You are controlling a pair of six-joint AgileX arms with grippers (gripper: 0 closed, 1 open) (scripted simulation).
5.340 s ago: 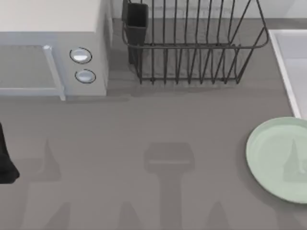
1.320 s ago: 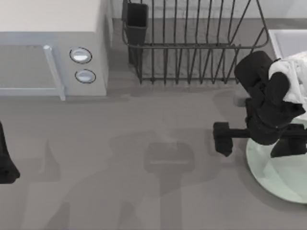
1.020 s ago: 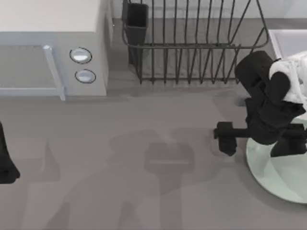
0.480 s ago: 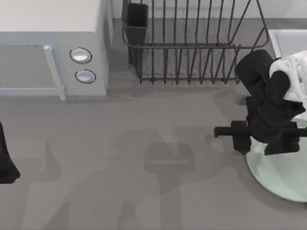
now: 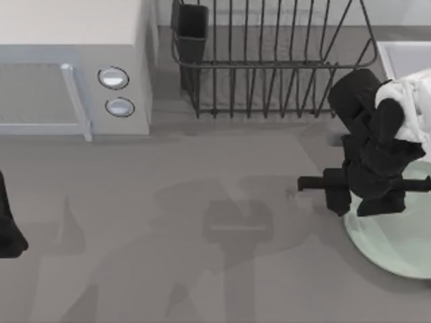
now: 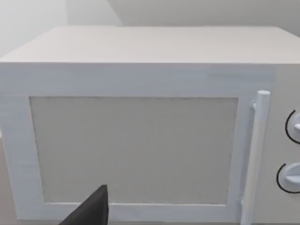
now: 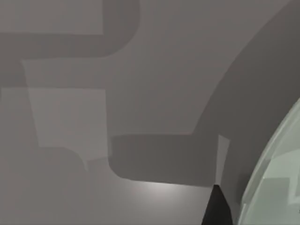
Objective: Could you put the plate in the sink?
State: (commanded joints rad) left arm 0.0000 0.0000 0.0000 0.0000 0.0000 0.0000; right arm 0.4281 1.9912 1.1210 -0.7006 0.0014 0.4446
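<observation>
At the plate's point(image 5: 397, 239) left rim, right tool point(image 5: 347, 192) lower than before, grip state unclear

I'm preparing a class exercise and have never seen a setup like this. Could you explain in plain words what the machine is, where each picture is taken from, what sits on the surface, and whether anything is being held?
This is a simulated pair of robot arms at a grey table. One picture looks down from above; the other two come from cameras on each arm's wrist.

From above, you see a white microwave at the left, a dark wire dish rack at the back, a pale sink at the right edge, and a mint-green plate in front of it.

The right arm's pincer is at the plate's left rim; its wrist camera shows that rim close up. Whether it grips yet is unclear. The left arm waits at the left edge, its camera facing the microwave.
</observation>
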